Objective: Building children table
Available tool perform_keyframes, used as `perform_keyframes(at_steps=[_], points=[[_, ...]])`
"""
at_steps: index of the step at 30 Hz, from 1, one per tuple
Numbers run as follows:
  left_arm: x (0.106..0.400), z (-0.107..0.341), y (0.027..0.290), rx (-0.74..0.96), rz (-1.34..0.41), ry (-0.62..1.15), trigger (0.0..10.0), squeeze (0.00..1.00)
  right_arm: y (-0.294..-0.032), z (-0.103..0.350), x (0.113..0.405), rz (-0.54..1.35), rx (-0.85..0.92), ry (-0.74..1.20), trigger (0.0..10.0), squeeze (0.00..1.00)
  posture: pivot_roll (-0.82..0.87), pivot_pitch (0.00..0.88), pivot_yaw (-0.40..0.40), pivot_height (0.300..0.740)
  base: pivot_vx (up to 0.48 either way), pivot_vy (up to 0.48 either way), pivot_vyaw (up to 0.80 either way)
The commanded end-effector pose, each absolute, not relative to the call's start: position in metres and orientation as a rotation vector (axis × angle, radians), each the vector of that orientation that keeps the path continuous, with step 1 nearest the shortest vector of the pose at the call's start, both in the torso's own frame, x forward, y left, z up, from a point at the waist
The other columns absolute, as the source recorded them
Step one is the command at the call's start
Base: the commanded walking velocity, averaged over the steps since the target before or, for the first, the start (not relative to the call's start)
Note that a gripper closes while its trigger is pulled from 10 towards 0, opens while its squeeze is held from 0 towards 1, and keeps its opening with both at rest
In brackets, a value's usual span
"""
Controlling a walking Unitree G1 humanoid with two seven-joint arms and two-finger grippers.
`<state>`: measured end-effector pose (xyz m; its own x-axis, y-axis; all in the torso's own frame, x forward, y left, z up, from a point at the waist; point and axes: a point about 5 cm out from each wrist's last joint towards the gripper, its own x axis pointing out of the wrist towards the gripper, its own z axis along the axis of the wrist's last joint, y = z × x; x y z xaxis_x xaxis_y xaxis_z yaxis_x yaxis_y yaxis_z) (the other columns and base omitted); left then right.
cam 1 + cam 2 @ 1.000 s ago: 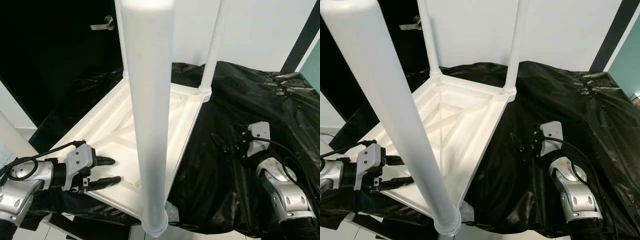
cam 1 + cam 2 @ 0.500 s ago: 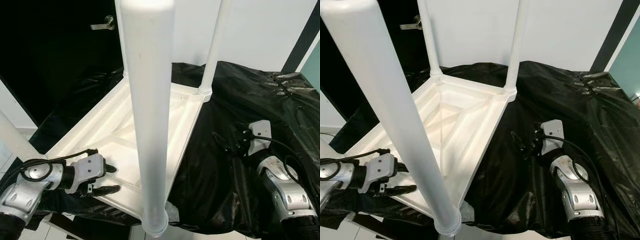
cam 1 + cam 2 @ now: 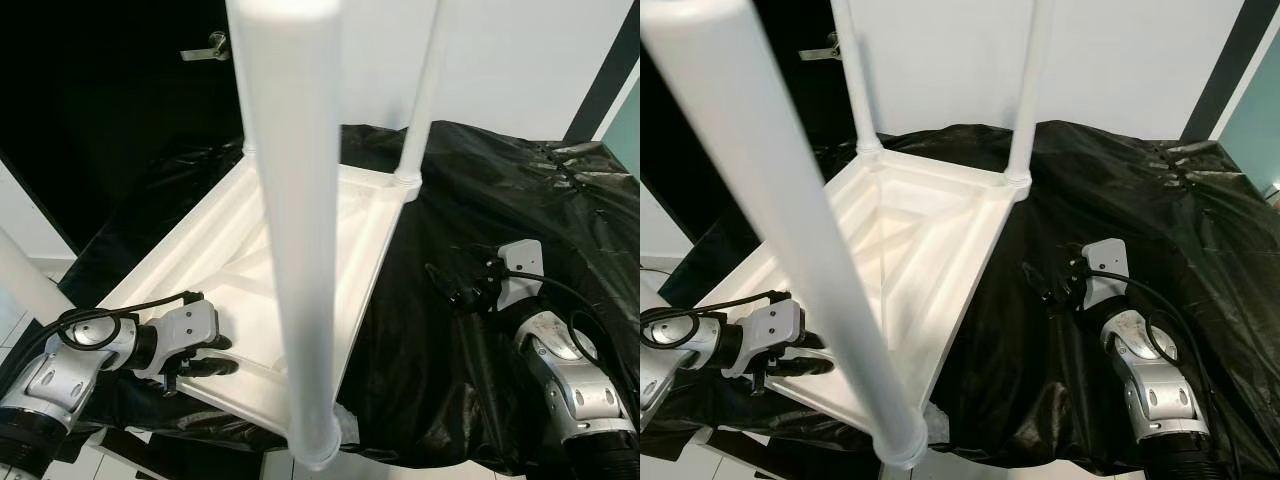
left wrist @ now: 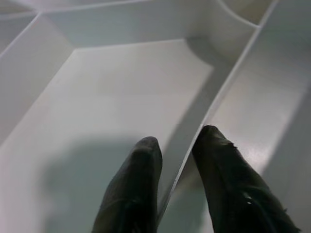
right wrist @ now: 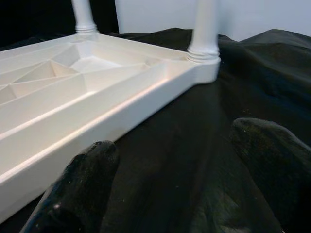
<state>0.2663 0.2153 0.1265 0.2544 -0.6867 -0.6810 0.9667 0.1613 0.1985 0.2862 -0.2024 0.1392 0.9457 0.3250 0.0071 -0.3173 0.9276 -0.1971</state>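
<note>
While its two black fingers (image 4: 131, 194) straddle a thin white rib on the underside, the left pincer (image 3: 205, 354) is open around that rib at the near left edge of the white plastic children's table (image 3: 300, 250), which lies upside down with its ribbed underside up. From it, round white plastic legs (image 3: 290, 230) stand upward, one close to the camera and two at the far corners. Across the table's right edge, the right pincer (image 3: 452, 284) hovers spread apart over the crumpled black plastic sheet (image 3: 500, 200) beneath the table, fingers aimed at its side.
</note>
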Motion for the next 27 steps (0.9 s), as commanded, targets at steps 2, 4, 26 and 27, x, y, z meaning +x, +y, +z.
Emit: perform_keyframes(at_steps=[2, 4, 26, 27], points=[[0.274, 0.127, 0.227, 0.669, -1.037, 0.463, 0.0, 0.0, -0.203, 0.14, 0.285, 0.328, -0.197, -0.04, 10.0, 0.0, 0.01, 0.0, -0.005, 0.74, 0.0, 0.0, 0.0], [0.275, 0.127, 0.228, 0.665, -1.013, 0.466, 0.0, 0.0, -0.202, 0.14, 0.285, 0.334, -0.195, -0.041, 10.0, 0.0, 0.01, 0.0, -0.008, 0.74, 0.0, 0.0, 0.0], [0.29, 0.122, 0.22, 0.611, -0.811, 0.426, 0.0, 0.0, -0.196, 0.138, 0.277, 0.312, -0.123, -0.066, 10.0, 0.0, 0.01, 0.0, -0.01, 0.74, 0.0, 0.0, 0.0], [0.29, 0.122, 0.22, 0.611, -0.811, 0.426, 0.0, 0.0, -0.196, 0.138, 0.277, 0.312, -0.123, -0.066, 10.0, 0.0, 0.01, 0.0, -0.01, 0.74, 0.0, 0.0, 0.0]])
